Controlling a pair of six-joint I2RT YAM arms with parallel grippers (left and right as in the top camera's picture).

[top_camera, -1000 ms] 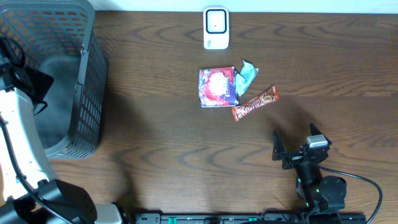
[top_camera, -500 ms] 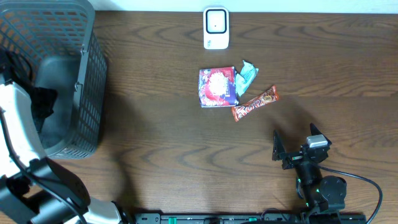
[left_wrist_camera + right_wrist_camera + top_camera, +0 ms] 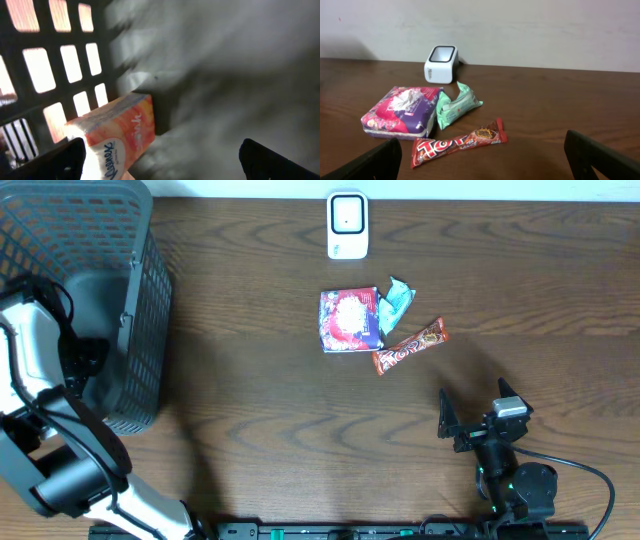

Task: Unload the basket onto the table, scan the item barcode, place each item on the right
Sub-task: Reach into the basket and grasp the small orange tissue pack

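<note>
A Kleenex pack (image 3: 117, 135) lies in the basket (image 3: 140, 300) beside the left claw (image 3: 160, 145), whose jaws are apart and empty; its arm has shifted lower. The right claw (image 3: 475, 405), also apart, faces 3 unmoved items on the table (image 3: 250, 410): a red bar (image 3: 457, 142) lettered "TO…", a purple pack (image 3: 400, 112) and a green pack (image 3: 455, 106), near the scanner (image 3: 441, 63).

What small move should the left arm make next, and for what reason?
Probably lower the left pincer further, onto the Kleenex pack in the basket. Its jaws stand open and the Kleenex pack lies in the basket, not gripped, while the purple pack, green packet and chocolate bar wait on the table near the scanner.
</note>
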